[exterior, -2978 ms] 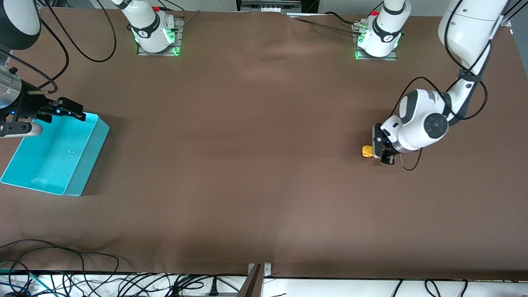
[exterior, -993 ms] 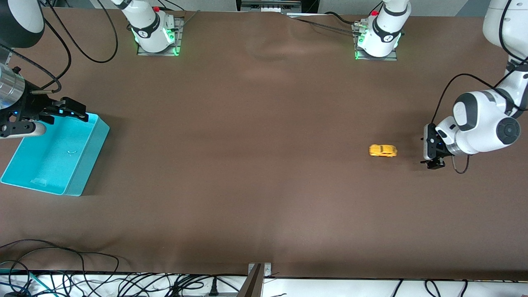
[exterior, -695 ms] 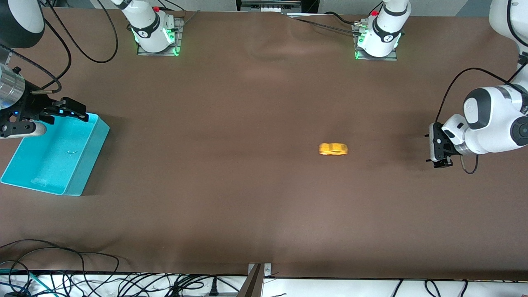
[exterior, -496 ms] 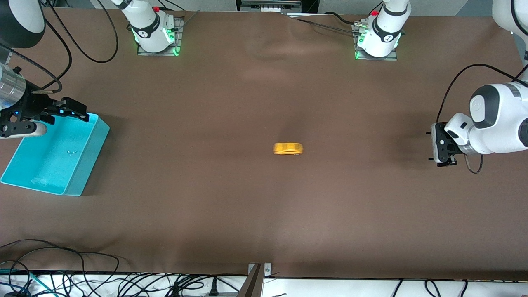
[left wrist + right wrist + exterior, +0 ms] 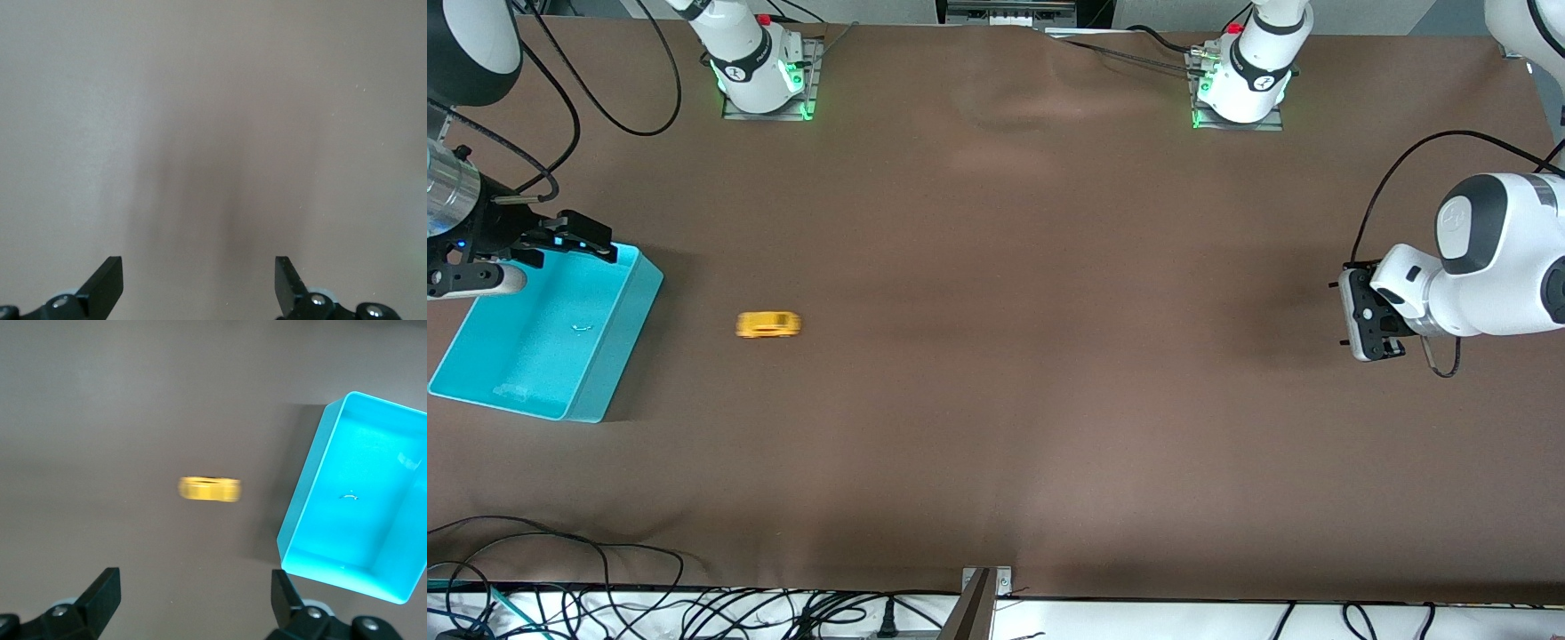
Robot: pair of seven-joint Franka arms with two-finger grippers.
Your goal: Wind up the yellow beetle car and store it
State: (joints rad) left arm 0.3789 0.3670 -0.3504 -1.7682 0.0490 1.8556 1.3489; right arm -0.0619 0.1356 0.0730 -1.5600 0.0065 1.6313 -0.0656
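Note:
The yellow beetle car (image 5: 768, 324) is on the brown table, blurred with motion, a short way from the turquoise bin (image 5: 628, 327) on the side toward the left arm's end. It also shows in the right wrist view (image 5: 209, 489), beside the bin (image 5: 301, 501). My right gripper (image 5: 591, 238) is open and empty over the bin's rim at the right arm's end of the table. My left gripper (image 5: 1341, 313) is open and empty well above the bare table at the left arm's end. The left wrist view (image 5: 199, 273) shows only bare table between its fingers.
The bin is empty apart from a small speck (image 5: 582, 329). Both arm bases (image 5: 763, 71) (image 5: 1240, 76) stand along the table's edge farthest from the camera. Loose cables (image 5: 560, 569) lie along the edge nearest the camera.
The left gripper let go of the car and drew back toward its end of the table. The car has rolled across the table toward the bin. The right arm has not moved.

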